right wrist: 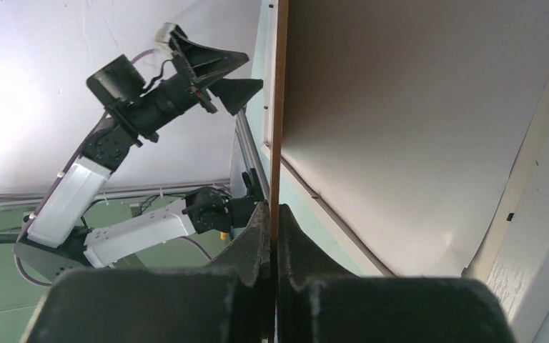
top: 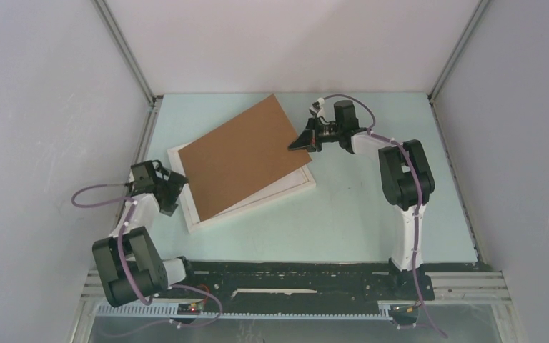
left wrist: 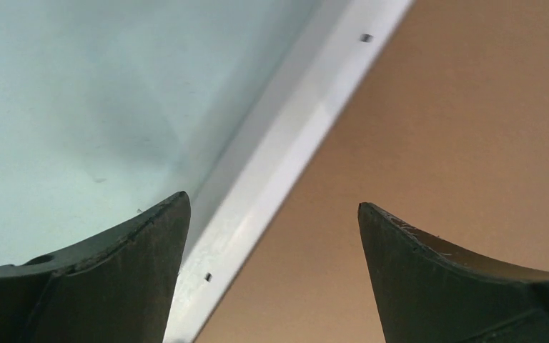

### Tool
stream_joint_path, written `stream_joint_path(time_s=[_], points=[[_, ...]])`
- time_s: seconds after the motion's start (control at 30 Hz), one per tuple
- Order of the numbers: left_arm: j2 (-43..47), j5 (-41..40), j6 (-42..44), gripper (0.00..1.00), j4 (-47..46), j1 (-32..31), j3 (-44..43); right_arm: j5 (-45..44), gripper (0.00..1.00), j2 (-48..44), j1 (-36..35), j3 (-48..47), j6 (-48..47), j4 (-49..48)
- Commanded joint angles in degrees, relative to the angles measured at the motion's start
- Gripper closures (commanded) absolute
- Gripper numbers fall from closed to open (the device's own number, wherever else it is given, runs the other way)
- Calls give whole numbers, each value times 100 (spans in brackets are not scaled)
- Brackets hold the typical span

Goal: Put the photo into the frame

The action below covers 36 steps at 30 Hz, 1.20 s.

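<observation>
Pinching is the job of my right gripper (right wrist: 273, 214): its 2 black fingers are pressed tight on the far right edge of the flat brown cardboard backing board (top: 246, 153), with no gap to see. My left gripper (left wrist: 271, 201) is spread wide and holds nothing. It hangs just over the left side of the thin white rectangular picture frame (left wrist: 286, 136), where the board's edge meets it. The frame lies flat on the pale blue table (top: 372, 214). The board slants over it, its right end held up, and hides most of it. I cannot see the photo with its sun and clouds anywhere. A pale sheet shows under the board in my right wrist view, but I cannot tell if that is the photo. I think the board has to come off or be set straight. To do that well, I should hold firm, go slowly and not drag the frame. My left fingers could press the frame down so it does not slide.
</observation>
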<state>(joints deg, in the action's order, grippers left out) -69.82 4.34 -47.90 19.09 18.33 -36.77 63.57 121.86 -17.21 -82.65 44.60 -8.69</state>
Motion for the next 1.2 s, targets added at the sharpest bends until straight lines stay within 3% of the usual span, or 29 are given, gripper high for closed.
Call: stream_joint_path(time_s=[0.0,0.13,0.33,0.47,0.83,1.03,1.1,1.17], points=[[-1,198,-554,8,-743,365,388,287,100,-10,-50,-80,-202,-372],[71,-357,-424,11,-1206,558,704,257,100,25,-74,-91,-215,-342],[-685,1047,-317,12,-2347,657,767,202,100,113,-164,-98,-378,-182],[-761,1367,-339,12,-2690,657,958,169,100,218,-314,-135,-400,-185],[-827,1961,-385,12,-2898,551,1174,-170,100,431,-837,-251,-356,-345],[-706,2032,-483,12,-2962,522,1310,-1146,100,8,-1182,322,-361,-465],[-667,2007,-462,12,-2910,519,1322,-1541,95,-59,-1179,258,-779,150],[-651,1990,-390,12,-2819,521,1290,-1859,84,-146,-1127,103,-1231,782]])
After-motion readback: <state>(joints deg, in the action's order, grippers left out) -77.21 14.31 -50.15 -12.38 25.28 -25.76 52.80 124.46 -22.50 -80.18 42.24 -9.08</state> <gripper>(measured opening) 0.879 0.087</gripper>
